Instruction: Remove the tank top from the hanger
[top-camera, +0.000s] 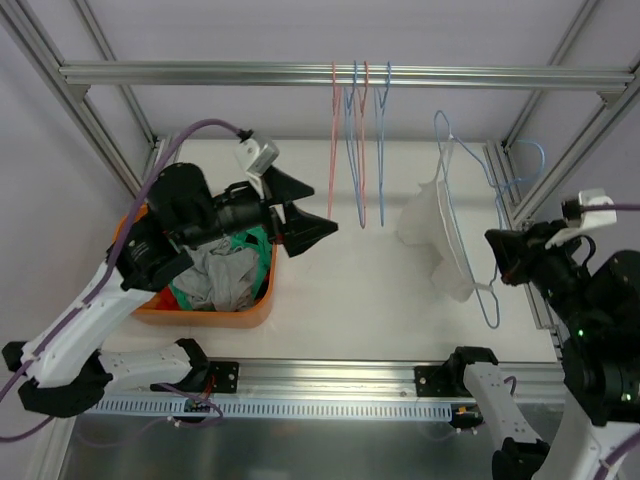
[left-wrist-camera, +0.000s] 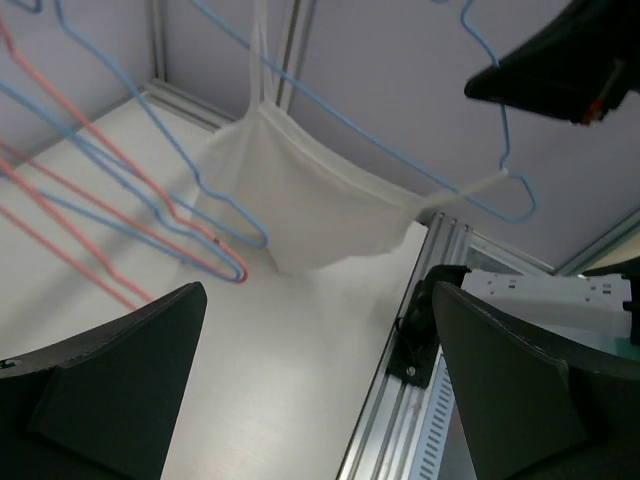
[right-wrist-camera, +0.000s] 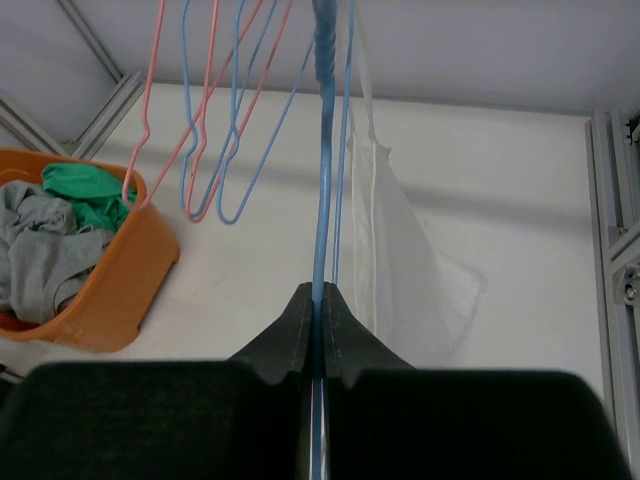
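- Right gripper (top-camera: 497, 250) (right-wrist-camera: 318, 302): clenched on the wire of a blue hanger (top-camera: 489, 305) (right-wrist-camera: 322, 150), which runs up between the two pressed-together fingers in the right wrist view.
- Tank top (top-camera: 440, 240) (left-wrist-camera: 310, 210) (right-wrist-camera: 400, 260): white, still on that hanger, hanging above the right part of the table (top-camera: 350, 290), near its right edge. One strap lies along the hanger wire.
- Left gripper (top-camera: 320, 208) (left-wrist-camera: 320, 400): released, fingers wide apart and holding nothing. It is raised over the left half of the table, pointed toward the tank top and well apart from it.
- Spare hangers (top-camera: 355, 150) (left-wrist-camera: 150, 200): pink and blue, bare, hung from the rail (top-camera: 340, 73) between the two grippers.
- Basket (top-camera: 225, 315) (right-wrist-camera: 120, 290): orange, at the left edge of the table below the left arm, holding grey and green clothes (top-camera: 215, 275).
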